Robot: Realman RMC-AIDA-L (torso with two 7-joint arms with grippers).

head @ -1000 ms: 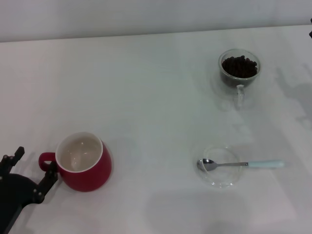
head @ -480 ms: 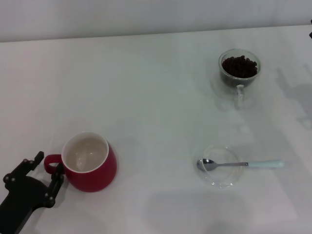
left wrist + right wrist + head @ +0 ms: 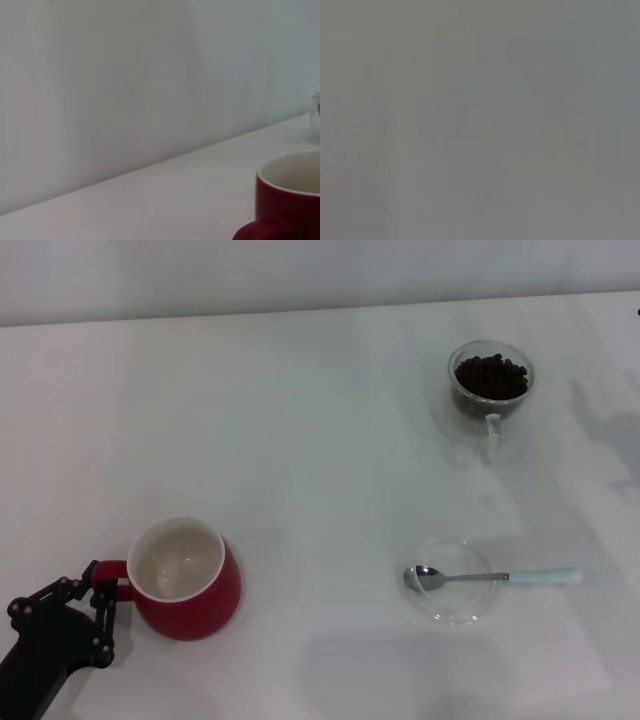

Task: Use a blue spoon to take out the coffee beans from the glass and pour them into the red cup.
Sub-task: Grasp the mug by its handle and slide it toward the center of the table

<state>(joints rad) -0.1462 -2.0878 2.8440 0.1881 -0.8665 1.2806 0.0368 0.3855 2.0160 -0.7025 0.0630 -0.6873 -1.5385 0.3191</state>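
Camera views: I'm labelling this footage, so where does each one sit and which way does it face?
Head view: looks down on the white table; left gripper shows at the deep red ceramic mug.
Left wrist view: low, beside that red mug, facing a wall; no fingers visible.
Right wrist view: blank grey only.
Head and left wrist views share the mug.

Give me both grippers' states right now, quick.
Left gripper: shut on the red cup, gripping its handle.
Right gripper: not in view.

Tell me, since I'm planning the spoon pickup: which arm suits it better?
Probably right: the pale-blue-handled metal spoon lies right; the left gripper is at the deep red ceramic cup handle.
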